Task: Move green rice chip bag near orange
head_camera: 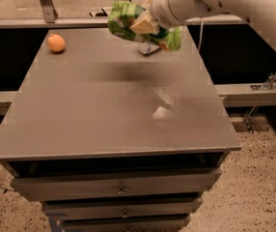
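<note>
The gripper sits high over the far edge of the table, at about 1 o'clock from the tabletop's centre. Its jaws are closed across the middle of the green rice chip bag, pinching it. The bag hangs clear of the surface, crumpled and tilted, with 1 end sticking out toward 9 o'clock and the other drooping toward 4 o'clock of the gripper. The white arm reaches in from the 2 o'clock corner of the view.

The orange rests on the tabletop near the far left corner, at about 10 o'clock from the table's centre. It lies well apart from the bag, at roughly 8 o'clock from it.

A small pale object lies on the table just below the bag's drooping end and is partly hidden by it, so I cannot tell what it is. A soft dark shadow falls on the grey surface at 6 o'clock from the bag. Stacked drawers fill the table's front below the top.
</note>
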{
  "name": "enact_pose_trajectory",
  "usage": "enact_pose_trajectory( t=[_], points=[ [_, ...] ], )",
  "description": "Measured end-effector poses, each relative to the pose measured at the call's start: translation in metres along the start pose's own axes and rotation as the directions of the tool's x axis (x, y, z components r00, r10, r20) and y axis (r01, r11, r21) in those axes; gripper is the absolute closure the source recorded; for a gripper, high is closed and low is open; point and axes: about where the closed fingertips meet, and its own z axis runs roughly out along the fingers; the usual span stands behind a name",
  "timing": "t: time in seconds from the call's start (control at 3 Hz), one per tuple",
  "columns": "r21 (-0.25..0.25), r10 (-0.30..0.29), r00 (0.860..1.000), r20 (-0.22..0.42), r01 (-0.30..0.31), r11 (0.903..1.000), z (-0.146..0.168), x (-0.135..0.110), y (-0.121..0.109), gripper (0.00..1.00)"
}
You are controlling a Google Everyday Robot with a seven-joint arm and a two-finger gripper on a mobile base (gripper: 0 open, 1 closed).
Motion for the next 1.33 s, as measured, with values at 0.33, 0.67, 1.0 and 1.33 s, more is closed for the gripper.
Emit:
enact_pose_trajectory(
  t=[0.33,0.67,1.0,1.33],
  points=[
    [0.006,0.026,0.997,0.068,-0.026,0.9996,0.042,-0.022,-0.034,1.00],
    [-0.003,0.096,0.985,0.145,-0.096,0.9953,0.089,-0.041,-0.054,1.00],
    [0.002,0.171,0.969,0.179,-0.174,0.9847,0.133,-0.053,-0.064,1.00],
    [0.037,0.222,0.959,0.175,-0.232,0.9720,0.159,-0.063,-0.067,1.00]
  ],
)
